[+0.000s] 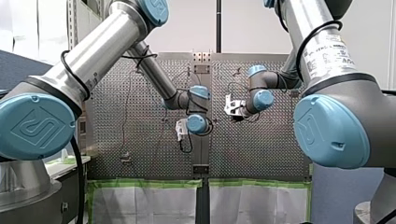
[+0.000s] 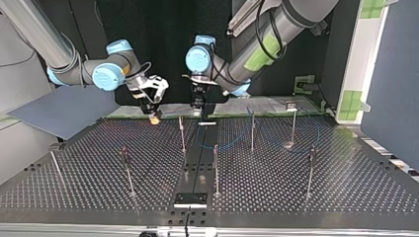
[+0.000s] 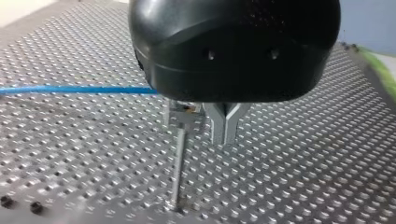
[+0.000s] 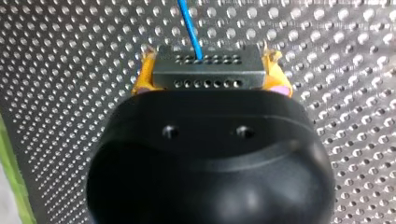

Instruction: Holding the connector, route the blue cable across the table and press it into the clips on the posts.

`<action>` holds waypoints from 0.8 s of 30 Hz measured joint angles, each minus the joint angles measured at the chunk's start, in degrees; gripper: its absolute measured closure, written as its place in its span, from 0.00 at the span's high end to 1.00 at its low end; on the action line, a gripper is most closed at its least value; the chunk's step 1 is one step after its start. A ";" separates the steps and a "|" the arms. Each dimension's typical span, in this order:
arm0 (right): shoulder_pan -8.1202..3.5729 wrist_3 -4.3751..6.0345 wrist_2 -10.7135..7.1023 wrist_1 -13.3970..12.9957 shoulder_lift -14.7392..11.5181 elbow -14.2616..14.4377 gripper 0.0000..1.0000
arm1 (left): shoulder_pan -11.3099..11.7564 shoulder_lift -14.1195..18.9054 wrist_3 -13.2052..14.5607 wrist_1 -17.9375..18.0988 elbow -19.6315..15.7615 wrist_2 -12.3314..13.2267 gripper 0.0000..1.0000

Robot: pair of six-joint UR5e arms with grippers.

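Note:
My right gripper (image 4: 208, 77) is shut, its yellow pads (image 4: 144, 74) clamped on the ends of a grey connector (image 4: 208, 70). The blue cable (image 4: 189, 28) leaves the connector and runs ahead over the table. In the top view this gripper (image 2: 154, 117) hangs at the far edge, left of centre. My left gripper (image 3: 225, 133) has its metal fingers shut with nothing visible between them, right beside a post's clip (image 3: 184, 114). The blue cable (image 3: 79, 89) runs in level and disappears behind the gripper body. In the top view the cable (image 2: 232, 144) sags between posts.
Several thin posts stand on the perforated table (image 2: 346, 182), among them one (image 2: 182, 133) near my left gripper (image 2: 197, 106), one (image 2: 252, 131) further right and one (image 2: 216, 168) nearer the camera. A black plate (image 2: 190, 199) lies at the near edge. A grey board (image 2: 64, 111) leans at the left.

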 joint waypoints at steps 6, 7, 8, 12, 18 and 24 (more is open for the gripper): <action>-0.73 0.09 -0.03 -0.96 1.25 0.00 0.00 | 0.53 -0.04 -0.45 -0.15 1.43 1.10 0.00; -0.85 0.11 -0.06 -1.15 1.41 0.00 0.00 | 0.69 -0.04 -0.46 -0.20 1.49 1.14 0.00; -0.96 0.13 -0.12 -1.35 1.54 0.00 0.00 | 0.86 -0.04 -0.47 -0.24 1.54 1.21 0.00; -1.41 0.27 -0.79 -2.19 1.91 0.00 0.00 | 2.08 -0.07 -0.62 -0.32 1.61 2.37 0.00; -2.07 0.95 -2.44 -4.26 2.09 -0.01 0.00 | 3.30 -0.08 -0.92 -0.29 2.15 4.96 0.00; -2.86 2.13 -3.66 -5.88 2.18 -0.19 0.00 | 3.97 -0.23 -1.67 -0.33 3.00 7.97 0.00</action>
